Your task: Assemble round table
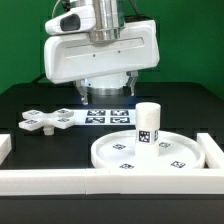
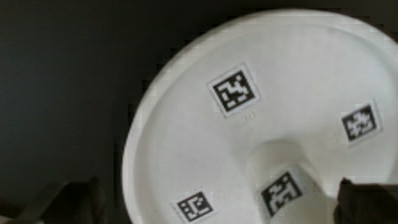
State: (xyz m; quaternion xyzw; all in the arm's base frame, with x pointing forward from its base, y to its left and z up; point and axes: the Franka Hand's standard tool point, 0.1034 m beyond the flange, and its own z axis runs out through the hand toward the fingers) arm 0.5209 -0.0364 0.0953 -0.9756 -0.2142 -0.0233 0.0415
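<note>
Disc: the large rimmed round disc point(image 1: 168, 156) lies flat on the table point(image 1: 30, 98), on the near side toward the exterior view's right, tags facing up.
Leg: the short cylindrical leg point(image 1: 148, 122) stands upright on the disc, roughly mid-disc and a bit toward its far edge.
Base: the cross-shaped base point(image 1: 48, 121) lies flat over at the exterior view's left, well apart from the disc.
Tool: my tool point(image 1: 105, 94) hangs above the far side of the table, clamped on nothing. In the wrist view its dark fingertips point(image 2: 365, 195) sit wide apart, so it's spread.
Marker board: the marker board point(image 1: 108, 117) lies flat between base and disc, just beyond the disc's far rim.
Rails: the white border rails point(image 1: 60, 182) run along the near edge and both sides.
</note>
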